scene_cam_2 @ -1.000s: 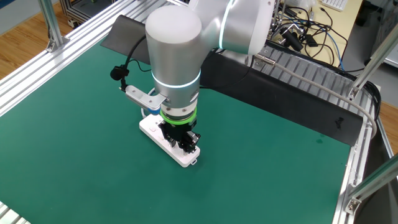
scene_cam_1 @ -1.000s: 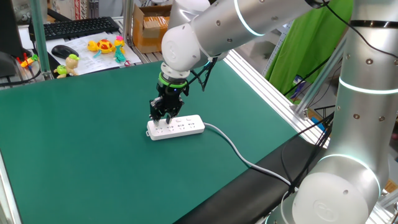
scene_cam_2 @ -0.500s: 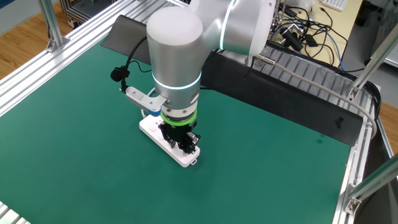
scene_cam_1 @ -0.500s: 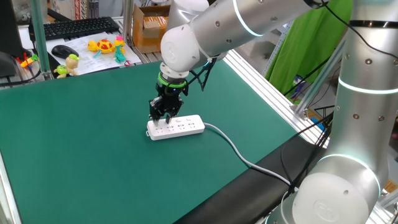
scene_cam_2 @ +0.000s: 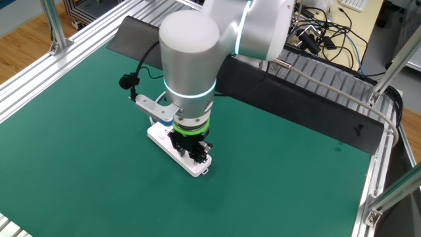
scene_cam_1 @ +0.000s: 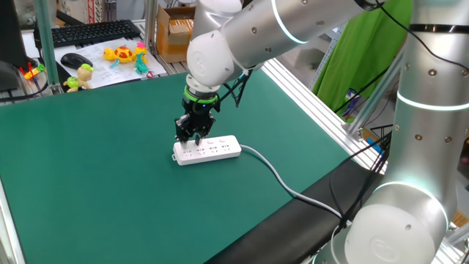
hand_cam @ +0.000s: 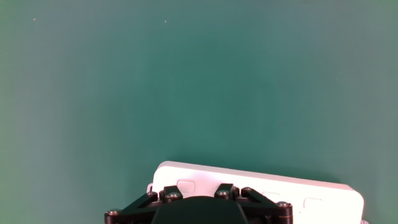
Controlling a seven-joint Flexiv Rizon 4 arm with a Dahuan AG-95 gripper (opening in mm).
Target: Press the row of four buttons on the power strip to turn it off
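Jaws (scene_cam_1: 192, 137) partly open, empty, poised over the power strip (scene_cam_1: 207, 149) at its nine-o'clock end. Row of four buttons (hand_cam: 249, 196): progress unclear.

Robotics lab bench. Green mat (scene_cam_1: 110, 176) covers a table framed in aluminium extrusion rails (scene_cam_2: 39, 79). Large silver robot arm (scene_cam_1: 418, 132) mounted at the edge. Behind it a cluttered desk: black keyboard (scene_cam_1: 91, 31), mouse (scene_cam_1: 75, 59), small plastic toys (scene_cam_1: 124, 53), cardboard box (scene_cam_1: 176, 29). Tangled cables (scene_cam_2: 329, 33) lie along the far side; green backdrop cloth (scene_cam_1: 359, 44) hangs nearby.

light: bright, even | shadows: faint | focus: sharp | glare: none
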